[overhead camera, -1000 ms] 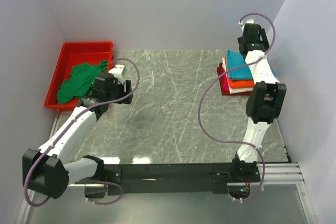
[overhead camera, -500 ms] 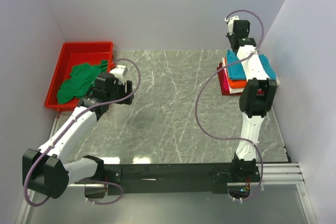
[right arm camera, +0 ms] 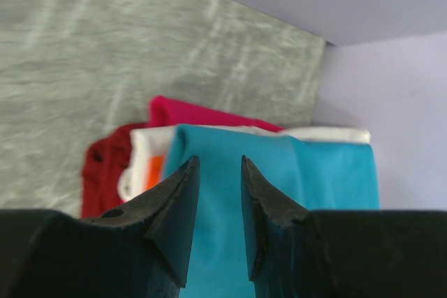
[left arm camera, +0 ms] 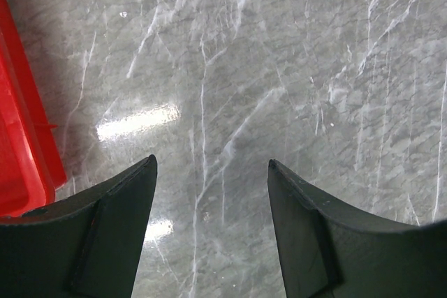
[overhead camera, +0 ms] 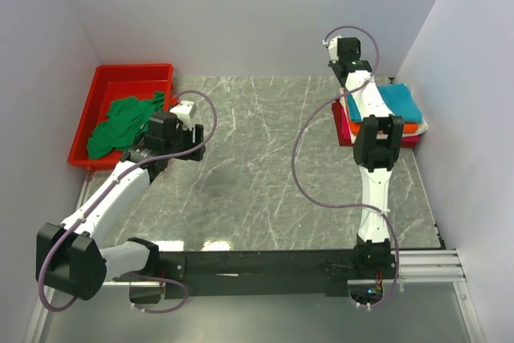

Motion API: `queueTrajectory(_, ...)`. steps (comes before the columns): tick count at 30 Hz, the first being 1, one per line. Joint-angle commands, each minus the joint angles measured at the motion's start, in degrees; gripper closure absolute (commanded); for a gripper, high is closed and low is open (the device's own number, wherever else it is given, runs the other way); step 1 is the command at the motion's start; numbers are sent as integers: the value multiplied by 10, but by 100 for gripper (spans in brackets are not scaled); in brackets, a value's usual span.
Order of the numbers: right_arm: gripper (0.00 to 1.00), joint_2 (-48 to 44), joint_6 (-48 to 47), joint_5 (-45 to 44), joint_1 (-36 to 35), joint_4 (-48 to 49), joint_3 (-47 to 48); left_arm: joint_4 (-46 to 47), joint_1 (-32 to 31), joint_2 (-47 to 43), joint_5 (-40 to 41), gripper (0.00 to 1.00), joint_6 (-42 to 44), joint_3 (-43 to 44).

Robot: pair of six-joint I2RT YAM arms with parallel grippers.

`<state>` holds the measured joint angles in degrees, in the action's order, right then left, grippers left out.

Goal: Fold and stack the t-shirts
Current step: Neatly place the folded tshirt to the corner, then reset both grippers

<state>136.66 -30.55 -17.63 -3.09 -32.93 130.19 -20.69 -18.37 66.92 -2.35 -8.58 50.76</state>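
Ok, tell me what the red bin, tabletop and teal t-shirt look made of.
Red bin: likely moulded plastic, smooth thin walls. Tabletop: grey white-veined marble or a printed imitation, polished, showing glare. Teal t-shirt: soft matte cloth, probably cotton knit, folding limply.

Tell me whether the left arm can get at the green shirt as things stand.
Probably yes. The green shirt lies uncovered in the bin, beside the left arm, whose open fingers hold nothing; only the bin's low wall stands between.
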Motion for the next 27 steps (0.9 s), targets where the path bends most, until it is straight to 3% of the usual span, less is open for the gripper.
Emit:
queueTrajectory(1, 62, 11, -28, 38, -17, -10, 9, 8, -3, -1, -13, 30, 10, 6)
queueTrajectory(6, 62, -13, -23, 86, -17, -3, 2, 8, -3, -1, -13, 30, 10, 5)
queueTrajectory(9, 62, -73, -10, 97, -16, 7, -17, 8, -3, -4, -13, 30, 10, 6)
queueTrajectory(14, 62, -204, 6, 85, -17, 88, -168, 10, -4, -13, -13, 30, 10, 5)
queueTrajectory(19, 62, -306, -5, 68, 1, 106, -315, 10, -7, -16, -16, 30, 11, 5)
queueTrajectory(24, 62, -355, -52, 39, 18, 152, -456, 12, -10, -21, -20, 30, 12, 5)
queueTrajectory(27, 63, -356, -73, 47, 25, 161, -490, 11, -11, -20, -20, 30, 12, 5)
